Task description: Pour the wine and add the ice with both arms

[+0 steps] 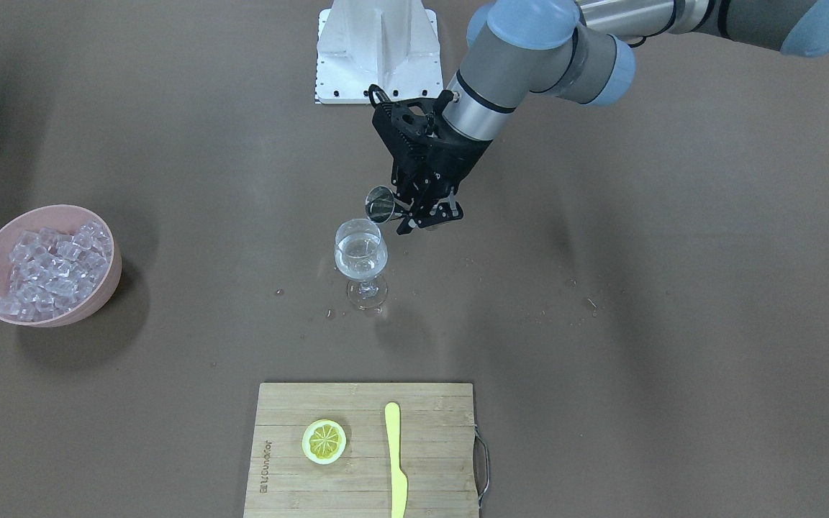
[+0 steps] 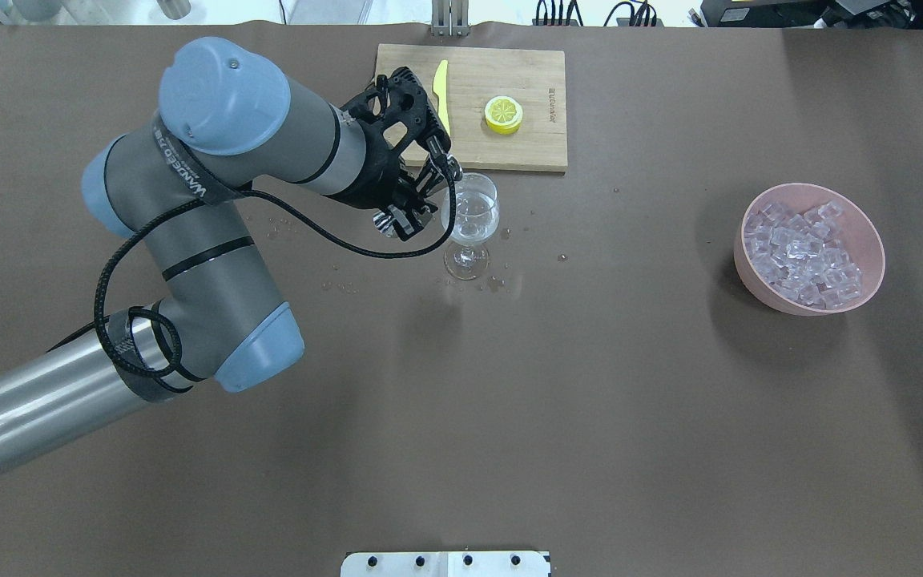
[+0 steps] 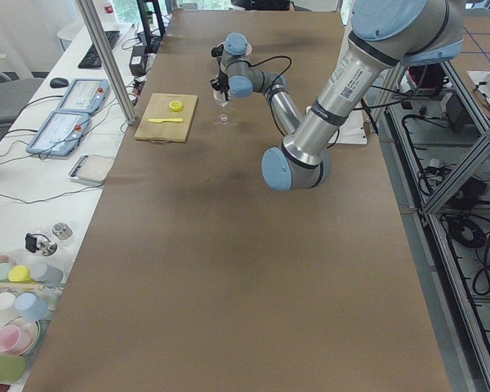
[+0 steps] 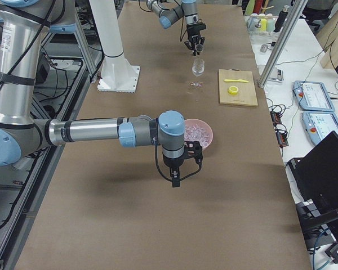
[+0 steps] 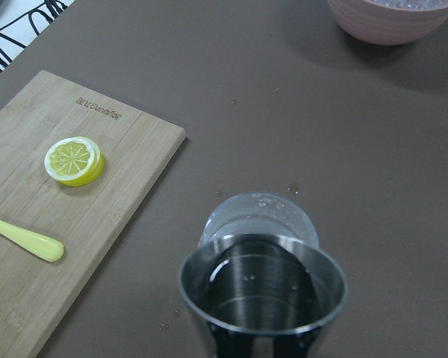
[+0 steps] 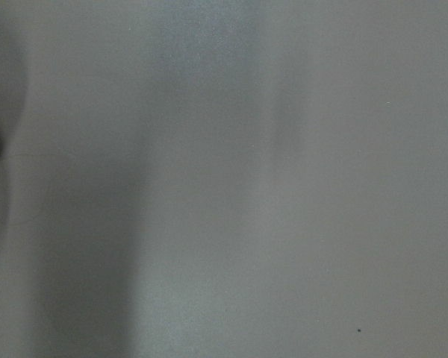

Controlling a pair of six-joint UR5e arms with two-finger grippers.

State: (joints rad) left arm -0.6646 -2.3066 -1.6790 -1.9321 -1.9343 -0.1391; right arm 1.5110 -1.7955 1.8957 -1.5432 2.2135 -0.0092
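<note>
The left gripper (image 1: 414,212) is clenched on a small metal jigger (image 1: 380,203), tipped over the robot-side rim of the wine glass (image 1: 361,259). The glass holds the wine (image 1: 360,267) and the cup looks near empty, so I judge it should be righted slowly and lifted clear without knocking the rim. The ice (image 1: 51,270) is heaped in a pink bowl (image 1: 109,288) well apart on the robot's right, near the right gripper (image 4: 185,169), whose state I cannot tell, while the cutting board (image 1: 364,410) at the far edge blocks nothing.
</note>
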